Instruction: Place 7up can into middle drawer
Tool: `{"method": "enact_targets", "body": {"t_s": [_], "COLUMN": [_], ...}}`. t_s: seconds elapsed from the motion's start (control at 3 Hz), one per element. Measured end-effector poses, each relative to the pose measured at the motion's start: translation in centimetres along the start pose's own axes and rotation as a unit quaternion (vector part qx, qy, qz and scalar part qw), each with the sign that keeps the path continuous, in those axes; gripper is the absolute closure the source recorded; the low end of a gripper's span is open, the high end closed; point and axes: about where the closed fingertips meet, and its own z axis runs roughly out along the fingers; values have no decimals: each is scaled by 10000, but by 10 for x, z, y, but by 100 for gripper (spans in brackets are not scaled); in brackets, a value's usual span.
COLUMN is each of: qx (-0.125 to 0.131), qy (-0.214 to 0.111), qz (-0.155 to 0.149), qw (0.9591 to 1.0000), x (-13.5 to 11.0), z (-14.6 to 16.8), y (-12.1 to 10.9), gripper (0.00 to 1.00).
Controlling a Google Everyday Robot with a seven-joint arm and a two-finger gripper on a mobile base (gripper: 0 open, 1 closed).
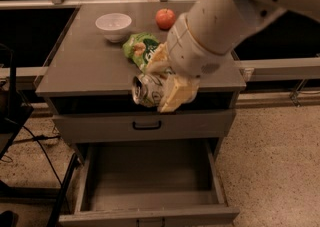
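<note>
My gripper [159, 87] is shut on the 7up can [144, 91], a crumpled silver and green can held on its side with its top facing left. One cream finger [176, 95] lies below the can and the other above it. The can hangs at the front edge of the cabinet top [85, 71], above the drawers. The middle drawer [150, 178] is pulled open below, its plain grey floor bare. The can is above and behind the drawer's opening.
A white bowl [113, 23] and a red apple [165, 18] stand at the back of the cabinet top. A green crisp bag [139, 48] lies just behind the gripper. A shut drawer front with a black handle [146, 125] sits above the open drawer. Dark cables lie on the floor at left [35, 146].
</note>
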Motion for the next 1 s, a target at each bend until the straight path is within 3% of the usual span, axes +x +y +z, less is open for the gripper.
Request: {"method": "enact_targets", "body": {"t_s": [0.33,0.67,1.0], "qx": [-3,348,914], "qy": [-609,-1279,-1593], "qz": [772,1621,1813], "qw": [9952,9778,9661], "x": [-4,-17,-18], "z": [17,28,47], "y": [22,50,61], "gripper": [100,100,100]}}
